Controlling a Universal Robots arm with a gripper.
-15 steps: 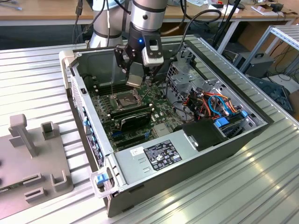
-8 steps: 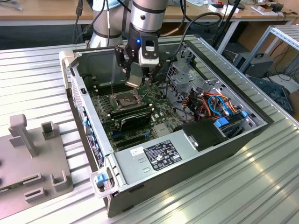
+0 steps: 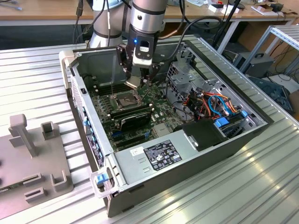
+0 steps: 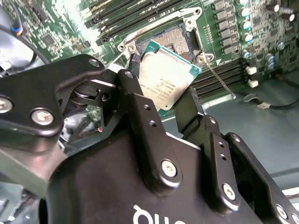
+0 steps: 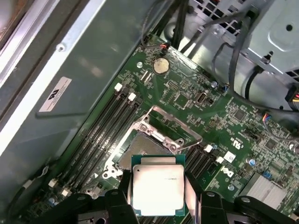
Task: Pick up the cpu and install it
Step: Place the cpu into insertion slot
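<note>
In the exterior view, the slatted metal table (image 3: 261, 186) fills the foreground, with a grey fixture block (image 3: 32, 158) at lower left. The open computer case (image 3: 81, 107) lies on the table at centre frame. Nearest inside it sits the grey power-supply box (image 3: 154, 156). Behind that, to the right, are orange and blue cables (image 3: 215, 105) and a metal drive cage (image 3: 187, 79). To the left lies the green motherboard (image 3: 159, 119) with the square socket (image 3: 127, 99).

Just above the socket hangs the pincer (image 3: 140, 77), pinching the cpu (image 3: 133, 83). The chip is held tilted and apart from the socket.

In both wrist views the black fingers (image 5: 192, 189) (image 4: 140, 107) press on two opposite edges of the cpu (image 5: 158, 184) (image 4: 166, 79), its silver top showing. The socket (image 5: 154, 135) (image 4: 175, 37) lies beyond it, flanked by long memory slots (image 5: 105, 126).

The case's back wall stands close behind the pincer and the drive cage close to its right. The room above is open.
</note>
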